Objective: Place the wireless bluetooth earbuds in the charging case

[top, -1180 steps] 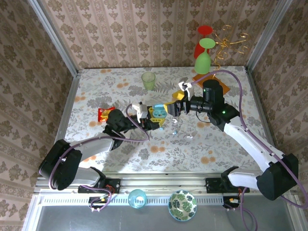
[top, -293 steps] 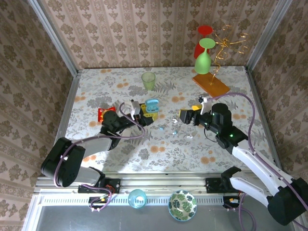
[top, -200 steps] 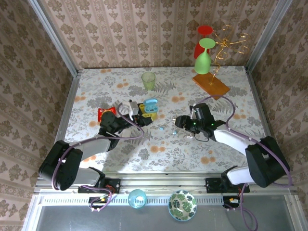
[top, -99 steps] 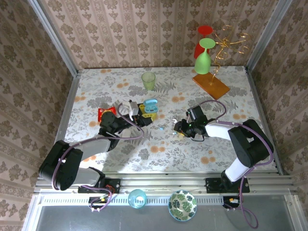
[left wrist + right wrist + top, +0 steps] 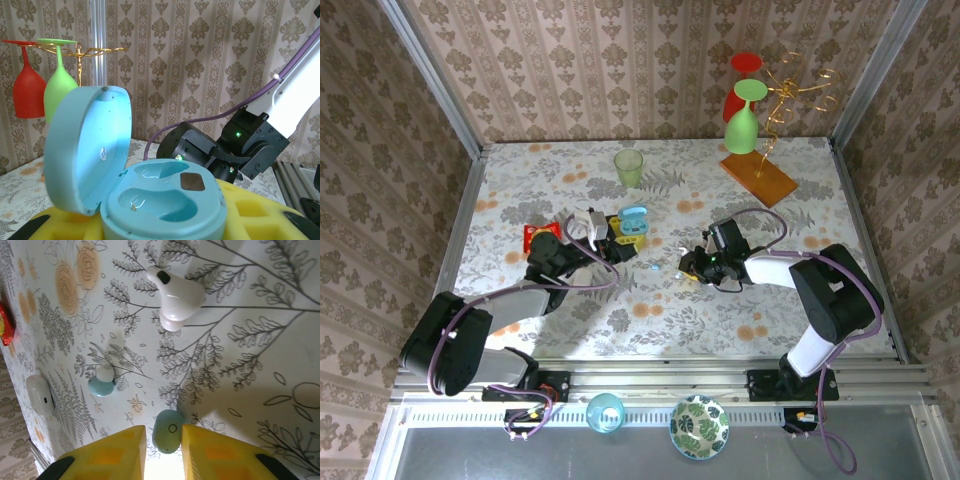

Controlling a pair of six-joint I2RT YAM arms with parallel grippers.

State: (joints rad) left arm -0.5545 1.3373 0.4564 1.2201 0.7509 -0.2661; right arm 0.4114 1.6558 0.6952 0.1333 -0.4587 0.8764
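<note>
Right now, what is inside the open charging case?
Both moulded wells of the open charging case are empty: just a dark square patch and a small gold contact, nothing else. The front rim hides the wells' lowest parts.

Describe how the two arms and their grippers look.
White shells, black joints. Purple cables loop along the left arm and right arm. The left gripper and right gripper are black with yellow foam pads; small green lights glow on the right wrist.

The left gripper (image 5: 623, 232) clamps the charging case (image 5: 161, 197). The right gripper (image 5: 163, 450), arm stretched low, brackets an earbud (image 5: 167, 437) between narrowed fingers, perhaps touching it.
</note>
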